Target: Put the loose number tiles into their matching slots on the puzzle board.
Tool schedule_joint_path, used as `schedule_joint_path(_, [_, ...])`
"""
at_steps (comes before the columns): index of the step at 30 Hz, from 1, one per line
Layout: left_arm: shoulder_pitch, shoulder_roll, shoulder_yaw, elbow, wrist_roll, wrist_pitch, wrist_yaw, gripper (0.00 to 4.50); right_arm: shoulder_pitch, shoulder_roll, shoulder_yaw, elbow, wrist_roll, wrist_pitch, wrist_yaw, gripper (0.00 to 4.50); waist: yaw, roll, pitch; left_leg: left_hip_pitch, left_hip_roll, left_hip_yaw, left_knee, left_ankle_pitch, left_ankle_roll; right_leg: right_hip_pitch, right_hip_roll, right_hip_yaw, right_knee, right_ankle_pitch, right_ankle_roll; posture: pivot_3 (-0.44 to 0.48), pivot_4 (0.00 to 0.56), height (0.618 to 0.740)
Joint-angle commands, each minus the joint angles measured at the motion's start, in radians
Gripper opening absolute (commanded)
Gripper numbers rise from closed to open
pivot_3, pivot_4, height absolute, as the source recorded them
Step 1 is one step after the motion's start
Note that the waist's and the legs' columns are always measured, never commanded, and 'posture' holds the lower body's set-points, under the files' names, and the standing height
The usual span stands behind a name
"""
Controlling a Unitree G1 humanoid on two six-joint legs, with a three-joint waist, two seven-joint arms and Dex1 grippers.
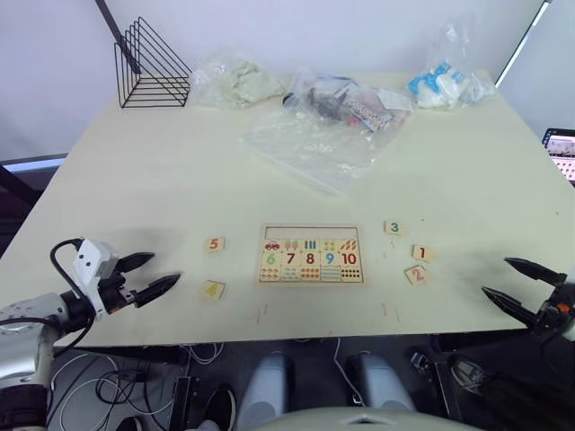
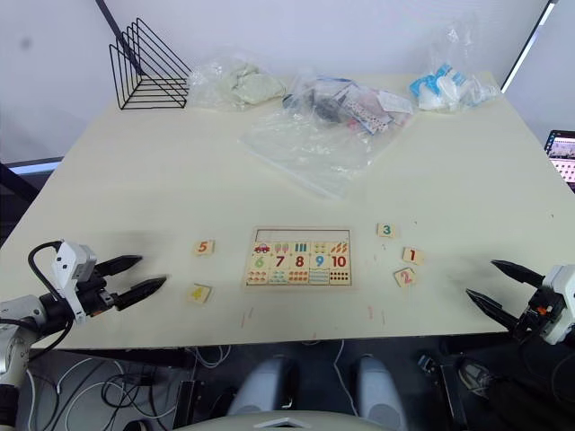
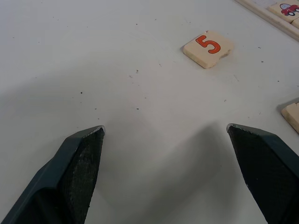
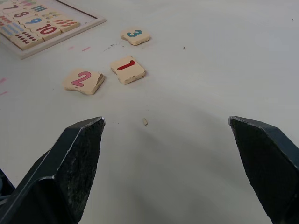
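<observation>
Both grippers hover empty, fingers spread wide, five tiles loose.
Thin wooden number tiles 1, 2 and 3 lie close together right of the wooden puzzle board; wide fingers could knock neighbours across the pale tabletop.

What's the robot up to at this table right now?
It is doing a number puzzle. The puzzle board already holds tiles 6 to 10. Tiles 5 and 4 lie loose near the open left hand; tiles 3, 1 and 2 lie near the open right hand. Neither hand holds anything.
</observation>
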Motion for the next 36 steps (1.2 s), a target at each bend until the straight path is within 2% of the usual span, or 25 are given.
schedule_joint_path(1, [0.006, 0.022, 0.029, -0.018, -0.008, -0.016, -0.014, 4.5, -0.011, -0.003, -0.042, 0.029, 0.011, -0.044, 0.016, 4.46, 0.0, 0.0, 0.0, 0.0, 0.0, 0.0, 0.0, 0.0, 0.0, 0.0, 0.0, 0.0, 0.0, 0.0, 0.0, 0.0, 0.15, 0.74])
schedule_joint_path(14, [-0.013, 0.019, 0.025, 0.0, -0.009, -0.031, -0.023, 4.5, -0.063, -0.001, -0.03, 0.194, -0.009, -0.167, 0.075, 4.46, -0.001, 0.0, 0.0, 0.0, 0.0, 0.001, 0.0, 0.0, 0.0, 0.0, 0.0, 0.0, 0.0, 0.0, 0.0, 0.0, 0.15, 0.74])
schedule_joint_path(22, [-0.037, 0.014, 0.034, 0.001, -0.028, -0.061, -0.048, 4.5, -0.073, -0.001, -0.023, 0.196, -0.001, -0.181, 0.093, 4.46, -0.001, 0.0, 0.0, 0.0, 0.0, 0.001, 0.0, 0.0, 0.0, 0.0, 0.0, 0.0, 0.0, 0.0, 0.0, 0.0, 0.15, 0.74])
schedule_joint_path(27, [-0.118, 0.036, 0.022, 0.046, -0.051, -0.153, -0.178, 4.5, -0.089, -0.006, 0.003, 0.108, 0.011, -0.12, 0.089, 4.46, 0.0, 0.0, 0.0, 0.0, -0.001, 0.002, 0.001, 0.0, 0.0, 0.0, 0.0, -0.001, 0.0, 0.0, 0.0, 0.0, 0.15, 0.74])
schedule_joint_path(33, [-0.191, 0.079, -0.008, 0.142, -0.091, -0.209, -0.433, 4.5, -0.144, -0.018, 0.033, 0.069, 0.009, -0.082, 0.113, 4.46, -0.003, 0.001, 0.001, 0.0, -0.002, 0.003, 0.001, 0.0, 0.0, 0.0, 0.001, -0.001, 0.0, 0.0, 0.0, 0.0, 0.15, 0.74])
schedule_joint_path(36, [-0.198, 0.133, -0.071, 0.173, -0.17, -0.243, -0.482, 4.5, -0.176, -0.028, 0.047, 0.069, 0.011, -0.063, 0.138, 4.46, -0.003, 0.001, 0.001, 0.0, -0.002, 0.004, 0.001, 0.0, 0.0, 0.0, 0.001, -0.001, 0.0, 0.0, 0.0, 0.0, 0.15, 0.74])
